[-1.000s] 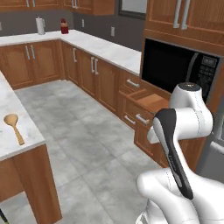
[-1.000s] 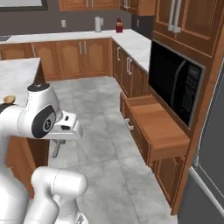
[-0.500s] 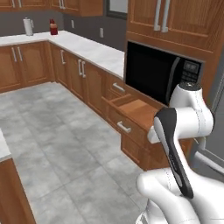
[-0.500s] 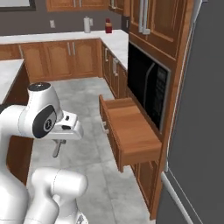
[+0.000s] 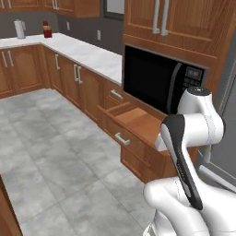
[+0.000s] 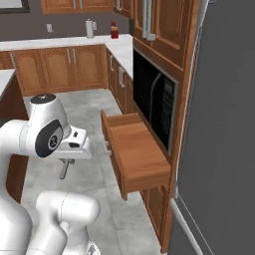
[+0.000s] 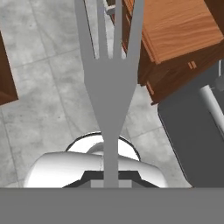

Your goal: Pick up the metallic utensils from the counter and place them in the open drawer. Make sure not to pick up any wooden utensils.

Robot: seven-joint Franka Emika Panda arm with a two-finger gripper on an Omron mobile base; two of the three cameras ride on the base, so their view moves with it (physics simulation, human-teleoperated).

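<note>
A thin grey metal fork [image 7: 109, 87], one of the metallic utensils, points away from the hand with its tines over the floor beside the drawer. My gripper [image 6: 65, 164] is shut on its handle and hangs below the white wrist, with the fork [image 6: 63, 172] roughly level. The open brown wooden drawer [image 6: 135, 147] juts out to the right of the hand, its silver bar handle on the front [image 5: 122, 138]. Its inside [image 7: 179, 26] looks bare. A corner of the marble counter [image 6: 4, 82] shows at far left. The wooden utensils are out of view.
A black microwave [image 5: 159, 83] sits in the cabinet wall right above the drawer. A tall dark fridge [image 6: 224, 129] stands to its right. Low cabinets with white tops [image 5: 87, 55] run along the back. Grey tiled floor [image 5: 50, 152] lies open between counter and drawer.
The whole picture has shifted: the base has turned and driven from the counter toward the drawer, which now stands closer. The fork stays in the shut gripper.
</note>
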